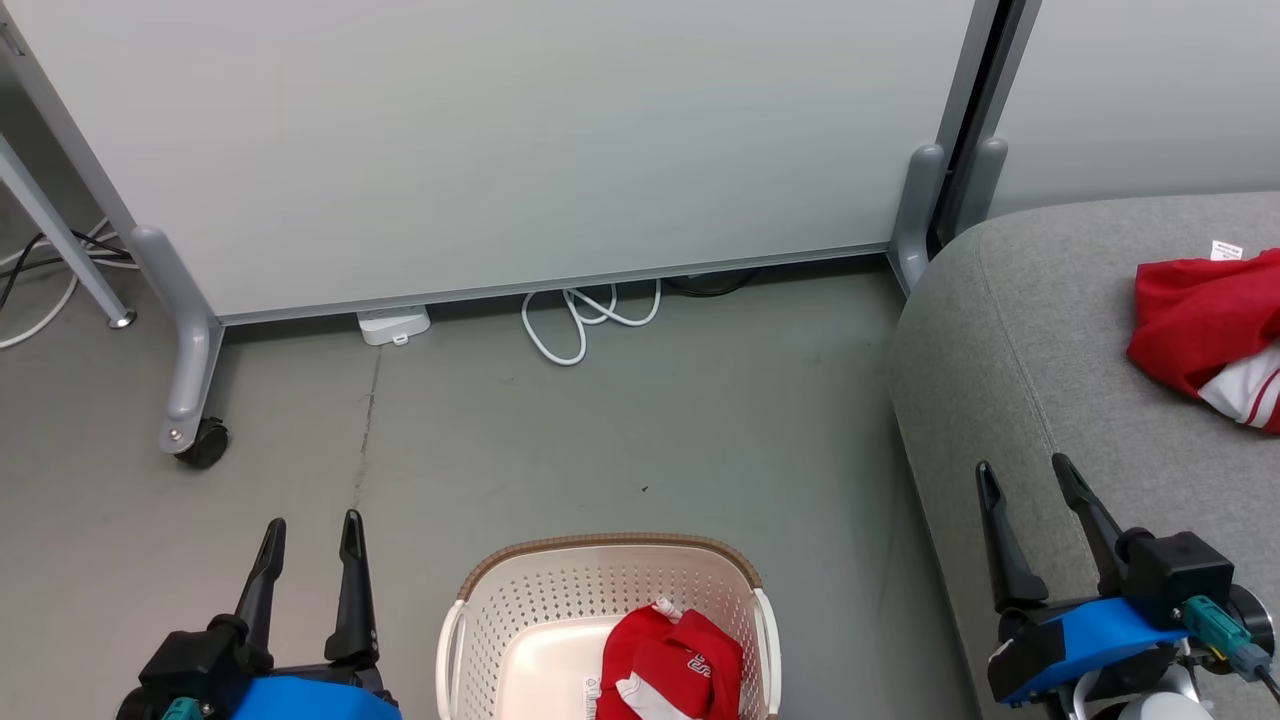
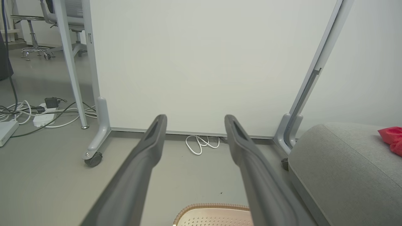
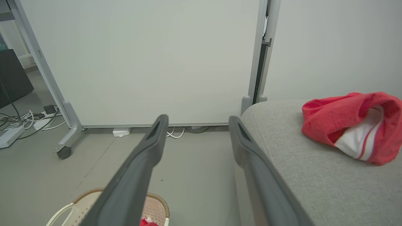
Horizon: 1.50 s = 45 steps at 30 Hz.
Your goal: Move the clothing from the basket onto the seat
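Note:
The cream basket [image 1: 520, 610] with a brown rim stands on the floor at the bottom centre, and one red-and-white garment [image 1: 670, 665] lies crumpled in its right half. A second red garment [image 1: 1205, 325] with a white striped panel lies on the grey seat [image 1: 1010, 330] at the right; the right wrist view shows this garment [image 3: 351, 125] on the seat [image 3: 314, 175] too. My left gripper [image 1: 310, 525] hangs open and empty left of the basket. Over the seat's left edge my right gripper [image 1: 1025, 470] is open and empty, well short of the garment there.
A white wheeled partition [image 1: 500, 150] closes off the back, with a caster foot [image 1: 200, 440] at the left. A looped white cable [image 1: 585, 315] and a power strip [image 1: 393, 325] lie at its base. Grey floor [image 1: 650, 430] spreads between partition and basket.

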Available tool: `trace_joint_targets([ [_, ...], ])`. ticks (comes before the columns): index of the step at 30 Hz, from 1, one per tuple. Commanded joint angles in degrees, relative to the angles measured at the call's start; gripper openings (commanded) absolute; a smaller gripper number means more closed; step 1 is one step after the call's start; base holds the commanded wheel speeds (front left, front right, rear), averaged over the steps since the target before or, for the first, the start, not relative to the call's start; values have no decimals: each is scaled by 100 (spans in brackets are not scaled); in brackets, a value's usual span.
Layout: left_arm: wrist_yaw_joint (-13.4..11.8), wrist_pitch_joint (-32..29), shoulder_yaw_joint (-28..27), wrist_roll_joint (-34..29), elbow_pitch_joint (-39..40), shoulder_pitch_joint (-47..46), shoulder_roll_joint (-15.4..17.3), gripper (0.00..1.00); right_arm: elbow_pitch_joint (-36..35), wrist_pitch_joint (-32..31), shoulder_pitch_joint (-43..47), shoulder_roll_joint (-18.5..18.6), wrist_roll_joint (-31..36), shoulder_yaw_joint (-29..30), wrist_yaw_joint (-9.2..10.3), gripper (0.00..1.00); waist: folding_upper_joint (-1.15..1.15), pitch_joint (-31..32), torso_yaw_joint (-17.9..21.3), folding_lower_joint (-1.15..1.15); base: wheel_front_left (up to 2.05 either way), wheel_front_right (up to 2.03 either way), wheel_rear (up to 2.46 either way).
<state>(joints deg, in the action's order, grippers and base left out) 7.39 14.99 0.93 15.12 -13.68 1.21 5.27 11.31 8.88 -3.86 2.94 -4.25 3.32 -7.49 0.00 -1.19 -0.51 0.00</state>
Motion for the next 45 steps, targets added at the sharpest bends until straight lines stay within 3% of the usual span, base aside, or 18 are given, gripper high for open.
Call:
trace_joint_targets([
  [1,12,29,-12,-26,12,36,25,100,-41,-13,87,-8,10,-3,-1,100,0,-17,0,0,0,0,0],
  [18,12,29,5,-60,35,-106,-13,100,-112,-6,-7,-8,-46,-21,-2,100,0,-202,51,0,0,0,0],
  [24,12,29,157,-56,-136,-326,-6,100,-272,-10,-206,-7,-58,-187,-1,100,0,-593,175,0,0,0,0],
  [32,12,29,774,81,-1002,-1021,86,100,-564,-29,-550,-7,6,-425,-2,100,0,-1466,520,0,0,0,0],
  [45,9,-35,2455,607,-3226,-2687,397,100,-955,120,-1074,-9,-102,-948,-2,100,0,-3019,1286,0,0,0,0],
])
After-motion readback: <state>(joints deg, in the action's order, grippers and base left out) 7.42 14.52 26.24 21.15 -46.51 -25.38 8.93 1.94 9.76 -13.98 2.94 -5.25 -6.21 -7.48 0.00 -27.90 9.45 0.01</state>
